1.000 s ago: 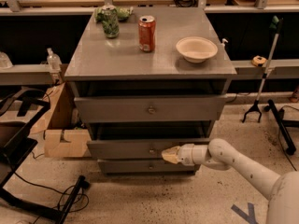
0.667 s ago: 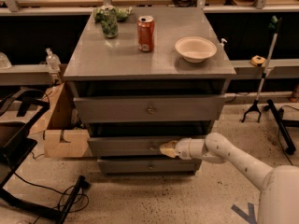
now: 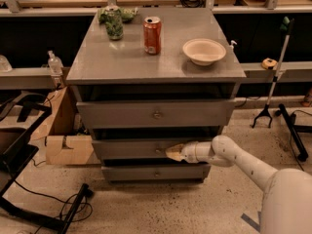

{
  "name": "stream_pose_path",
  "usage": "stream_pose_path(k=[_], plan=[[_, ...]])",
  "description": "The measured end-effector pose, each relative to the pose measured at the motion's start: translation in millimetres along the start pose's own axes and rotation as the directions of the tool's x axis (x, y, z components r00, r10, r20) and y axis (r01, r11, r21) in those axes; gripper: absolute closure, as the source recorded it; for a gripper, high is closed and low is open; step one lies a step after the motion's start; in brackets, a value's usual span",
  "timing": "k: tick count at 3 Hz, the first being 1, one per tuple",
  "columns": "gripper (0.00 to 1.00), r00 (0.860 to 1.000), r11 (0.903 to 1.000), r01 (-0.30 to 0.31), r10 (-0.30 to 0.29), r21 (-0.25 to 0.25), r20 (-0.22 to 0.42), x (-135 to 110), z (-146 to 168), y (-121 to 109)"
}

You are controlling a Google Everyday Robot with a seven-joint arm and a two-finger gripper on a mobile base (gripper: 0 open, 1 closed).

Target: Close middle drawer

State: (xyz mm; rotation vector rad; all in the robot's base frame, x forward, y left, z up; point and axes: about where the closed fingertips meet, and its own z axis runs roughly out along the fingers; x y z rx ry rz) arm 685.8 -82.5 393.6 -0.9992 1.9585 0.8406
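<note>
The wide grey middle drawer with its low plain face point(image 3: 124, 149) sits in the grey table point(image 3: 122, 60), still out a little from the frame below the taller top drawer point(image 3: 112, 114). The tan-tipped hand point(image 3: 175, 152) on the white arm point(image 3: 236, 160) presses against that face just right of the small round metallic knob point(image 3: 157, 150). Over the last second it has crept left and inward. The hand is shut. The push looks under way, with some travel left.
</note>
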Motion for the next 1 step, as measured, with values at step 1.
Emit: stream_pose_path(k=[1], plan=[[1.0,1.0,1.0,0.0,0.0,0.0,0.0,0.0,0.0,0.0]])
